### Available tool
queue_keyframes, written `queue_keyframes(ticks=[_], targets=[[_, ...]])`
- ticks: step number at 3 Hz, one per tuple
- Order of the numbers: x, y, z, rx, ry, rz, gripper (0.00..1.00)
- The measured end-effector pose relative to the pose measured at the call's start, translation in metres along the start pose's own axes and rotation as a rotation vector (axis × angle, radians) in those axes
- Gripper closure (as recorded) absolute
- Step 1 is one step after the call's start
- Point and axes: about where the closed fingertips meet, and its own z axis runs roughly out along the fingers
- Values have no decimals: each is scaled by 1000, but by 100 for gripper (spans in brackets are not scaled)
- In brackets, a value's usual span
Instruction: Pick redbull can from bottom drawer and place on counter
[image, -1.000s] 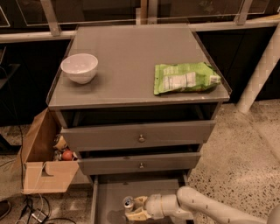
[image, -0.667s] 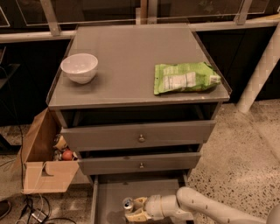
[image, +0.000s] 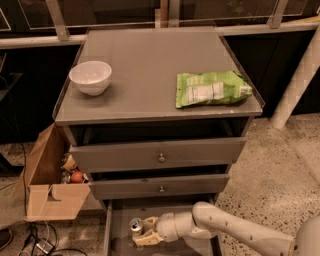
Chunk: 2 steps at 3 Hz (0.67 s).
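Note:
The redbull can (image: 136, 225) is a small silver can held upright by my gripper just above the floor of the open bottom drawer (image: 116, 247), toward its left side. My gripper (image: 142, 231) reaches into that drawer from the right, at the end of the white arm. Its two tan fingers (image: 145, 240) are closed, and the can is held right at the fingertips. The counter (image: 145, 65) is the flat grey top of the cabinet, above the drawers.
A white bowl (image: 90, 77) sits on the counter's left and a green snack bag (image: 211, 88) on its right. The two upper drawers (image: 160, 155) are slightly pulled out above my arm. A cardboard box (image: 52, 185) with small items stands left of the cabinet.
My gripper has shifted slightly to the left inside the bottom drawer, holding the can. Nothing on the counter has moved.

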Motion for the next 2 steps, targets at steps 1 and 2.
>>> queue_keyframes(ticks=[1,2], targets=[[-39,10,12,-41,2,-60,100],[-41,9,12,-41,-2,-56,100]])
